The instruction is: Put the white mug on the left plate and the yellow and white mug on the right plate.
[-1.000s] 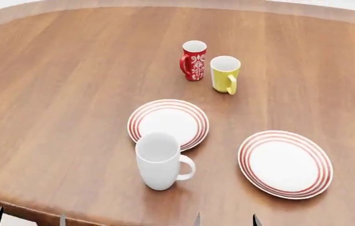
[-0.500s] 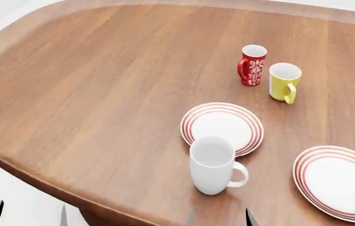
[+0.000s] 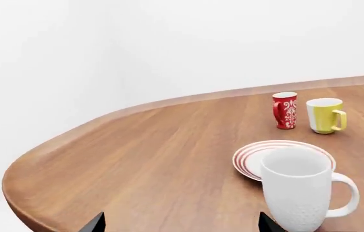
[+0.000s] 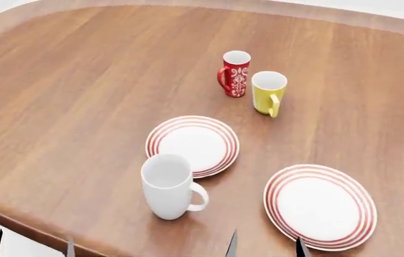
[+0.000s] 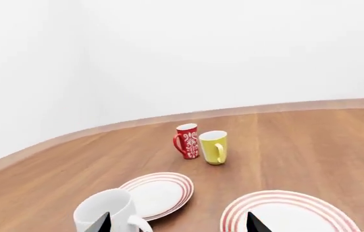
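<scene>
The white mug (image 4: 166, 184) stands upright on the table near its front edge, handle to the right, just in front of the left plate (image 4: 192, 145). The right plate (image 4: 320, 206) lies to the right. The yellow and white mug (image 4: 268, 92) stands further back, beside a red mug (image 4: 235, 73). Only the fingertips of my left gripper (image 4: 30, 249) and right gripper (image 4: 266, 247) show, at the bottom edge, wide apart and empty. In the left wrist view the white mug (image 3: 298, 193) is close ahead of the gripper (image 3: 180, 227). The right wrist view shows the gripper (image 5: 178, 226), the white mug (image 5: 108, 212) and both plates (image 5: 159, 193) (image 5: 285, 212).
The red mug with the white ornament pattern (image 3: 285, 110) stands touching or nearly touching the yellow mug (image 3: 325, 115). The round wooden table's edge (image 4: 16, 214) curves along the front left. White walls lie beyond the table.
The head view swung so the scene slid right, then back left. The mugs and plates keep their places on the table. The fingertips stay at the bottom edge.
</scene>
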You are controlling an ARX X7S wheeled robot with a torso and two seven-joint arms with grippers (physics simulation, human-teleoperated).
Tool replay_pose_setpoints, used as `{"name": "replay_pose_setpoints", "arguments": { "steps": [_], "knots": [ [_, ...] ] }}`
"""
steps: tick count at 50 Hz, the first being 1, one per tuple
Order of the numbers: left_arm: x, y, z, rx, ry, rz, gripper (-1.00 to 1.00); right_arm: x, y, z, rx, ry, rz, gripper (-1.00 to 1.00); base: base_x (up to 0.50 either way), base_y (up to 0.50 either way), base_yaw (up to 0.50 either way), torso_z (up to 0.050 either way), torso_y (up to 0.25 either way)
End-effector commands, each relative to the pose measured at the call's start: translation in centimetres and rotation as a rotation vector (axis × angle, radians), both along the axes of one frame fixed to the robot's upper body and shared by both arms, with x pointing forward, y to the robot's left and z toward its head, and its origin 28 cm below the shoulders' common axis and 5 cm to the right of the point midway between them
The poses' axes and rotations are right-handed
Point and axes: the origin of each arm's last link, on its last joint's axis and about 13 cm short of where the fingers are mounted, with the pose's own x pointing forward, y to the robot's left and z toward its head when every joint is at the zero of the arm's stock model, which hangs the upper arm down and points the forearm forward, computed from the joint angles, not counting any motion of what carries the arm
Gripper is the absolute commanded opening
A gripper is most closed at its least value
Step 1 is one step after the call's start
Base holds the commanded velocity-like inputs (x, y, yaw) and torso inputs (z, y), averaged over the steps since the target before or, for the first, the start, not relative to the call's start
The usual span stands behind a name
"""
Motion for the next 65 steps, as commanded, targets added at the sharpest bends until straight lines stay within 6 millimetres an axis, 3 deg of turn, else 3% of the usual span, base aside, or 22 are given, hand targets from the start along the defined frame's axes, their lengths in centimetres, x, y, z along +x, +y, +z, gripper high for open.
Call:
{"name": "replay_pose_setpoints", "arguments": {
  "steps": [1,11,13,16,19,24,33,47,65],
  "knots": [
    [-1.1,-0.3,-0.2,-0.028,0.011,-0.013,1.00,-0.8,-0.4,-0.2,0.000,-0.007,-0.008,1.00,0.14,-0.48,0.00,0.000,0.000],
    [-1.1,-0.1,-0.3,-0.034,0.014,-0.008,1.00,-1.3,-1.4,0.3,0.015,-0.035,-0.079,1.00,0.13,-0.45,0.00,0.000,0.000],
    [-0.9,0.0,0.5,-0.035,-0.005,-0.006,1.00,-1.3,-1.6,0.5,0.027,-0.037,-0.077,1.00,0.00,0.00,0.00,0.000,0.000],
    [-1.2,0.7,3.6,-0.050,-0.121,0.022,1.00,-1.5,-2.1,1.2,0.041,-0.057,-0.105,1.00,0.00,0.00,0.00,0.000,0.000],
    [-1.0,1.4,3.1,-0.054,-0.100,0.056,1.00,-1.6,-2.1,1.7,0.034,-0.075,-0.099,1.00,0.00,0.00,0.00,0.000,0.000],
    [-1.1,2.1,4.4,-0.053,-0.139,0.095,1.00,-0.2,-1.8,1.0,0.016,-0.042,-0.091,1.00,0.48,0.14,0.00,0.000,0.000],
    [-1.0,2.0,4.2,-0.048,-0.127,0.088,1.00,0.1,-1.4,0.2,0.000,-0.010,-0.076,1.00,0.48,0.14,0.00,0.000,0.000],
    [-1.2,2.1,4.2,-0.037,-0.117,0.095,1.00,-0.4,-1.5,0.6,0.002,-0.019,-0.096,1.00,0.48,0.14,0.00,0.000,0.000],
    [-1.2,1.9,3.7,-0.040,-0.107,0.084,1.00,-0.7,-1.7,0.6,-0.002,-0.022,-0.110,1.00,0.20,0.06,0.00,0.000,0.000]
  ]
}}
